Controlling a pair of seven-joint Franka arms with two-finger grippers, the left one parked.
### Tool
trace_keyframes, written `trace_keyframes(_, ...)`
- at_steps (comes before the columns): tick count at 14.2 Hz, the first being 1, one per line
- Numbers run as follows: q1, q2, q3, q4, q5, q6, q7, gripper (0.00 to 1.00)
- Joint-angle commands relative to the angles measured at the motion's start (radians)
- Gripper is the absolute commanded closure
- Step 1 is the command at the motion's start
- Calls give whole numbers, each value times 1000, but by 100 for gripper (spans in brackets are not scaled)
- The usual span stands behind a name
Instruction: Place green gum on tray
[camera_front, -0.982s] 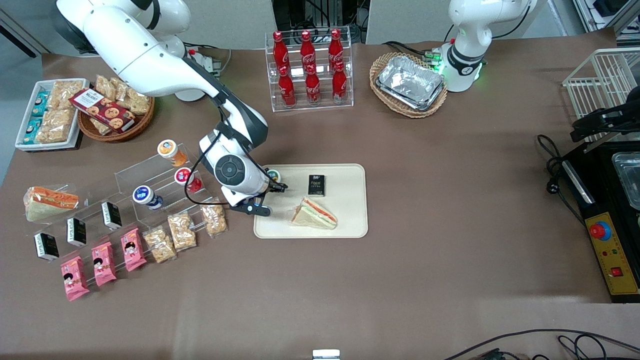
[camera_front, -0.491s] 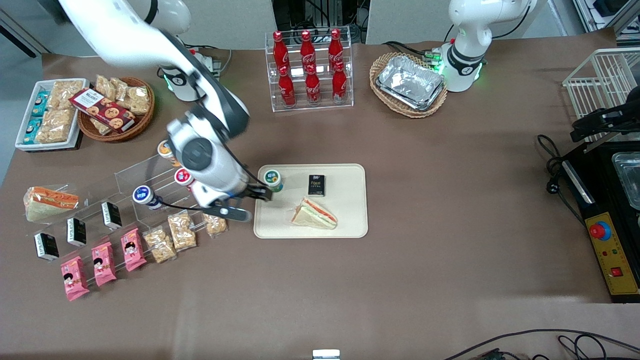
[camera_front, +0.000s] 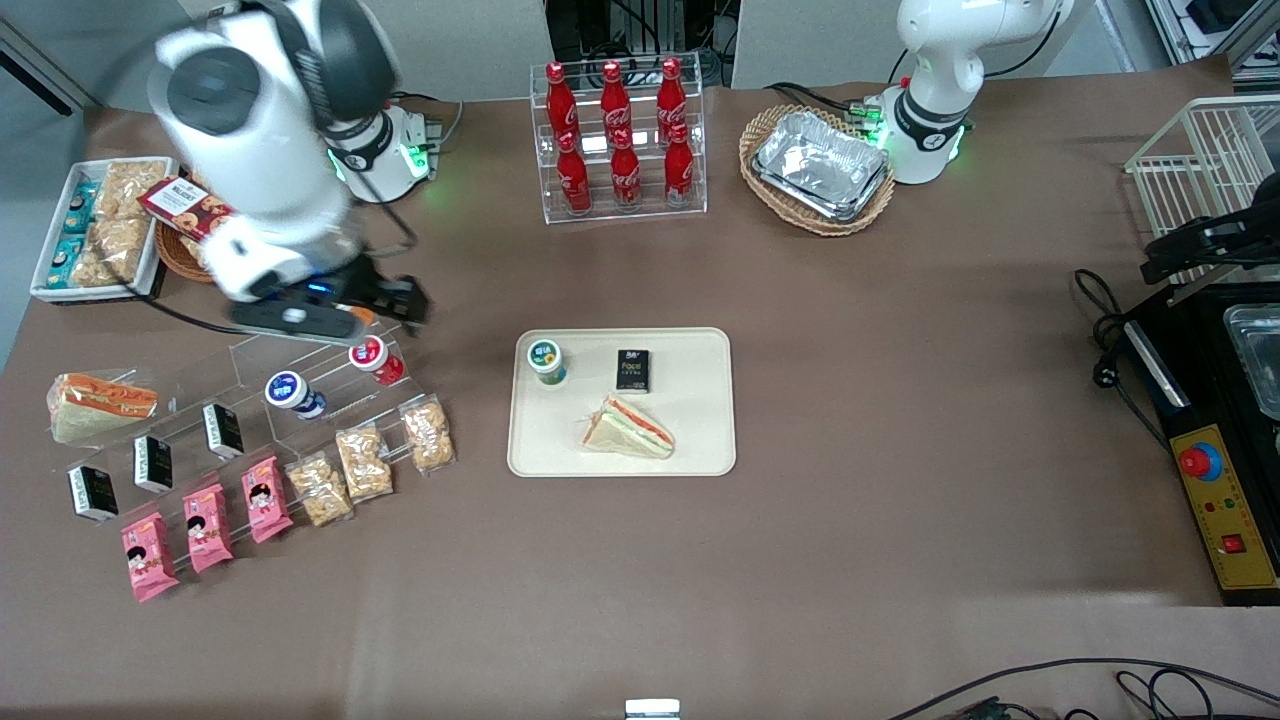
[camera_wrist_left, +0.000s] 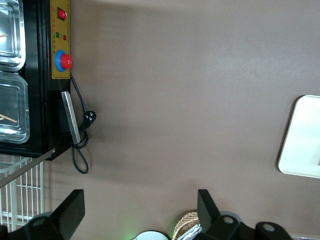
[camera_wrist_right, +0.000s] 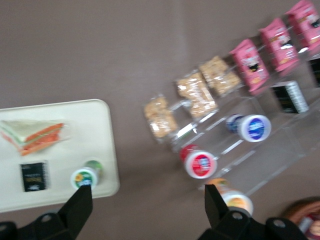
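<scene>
Green gum (camera_front: 547, 361) stands upright on the tray (camera_front: 700, 440), at its corner nearest the working arm. Gripper (camera_front: 395, 303): fingers spread, empty, raised well apart from the tray.

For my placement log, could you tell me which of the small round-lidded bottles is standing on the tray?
The green gum, on the tray; the red, blue-labelled and orange bottles sit on the clear rack, where the open gripper hovers.

Green gum (camera_front: 546, 361) upright on tray (camera_front: 700, 450); tool (camera_front: 405, 300) above rack (camera_front: 300, 350).
</scene>
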Motion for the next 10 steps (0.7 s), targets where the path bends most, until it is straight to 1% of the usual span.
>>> trace_keyframes(1, -6, -1, -150, 90, 12, -96, -232, 0)
trace_keyframes(4, -4, 5, -249, 148, 12, -96, -368, 0)
trace_keyframes(7, 2, 7, -339, 147, 18, -97, -482, 0)
trace_keyframes(9, 6, 10, -397, 145, 76, -97, -563, 0)
trace_keyframes(10, 7, 10, -411, 142, 87, -99, -583, 0)
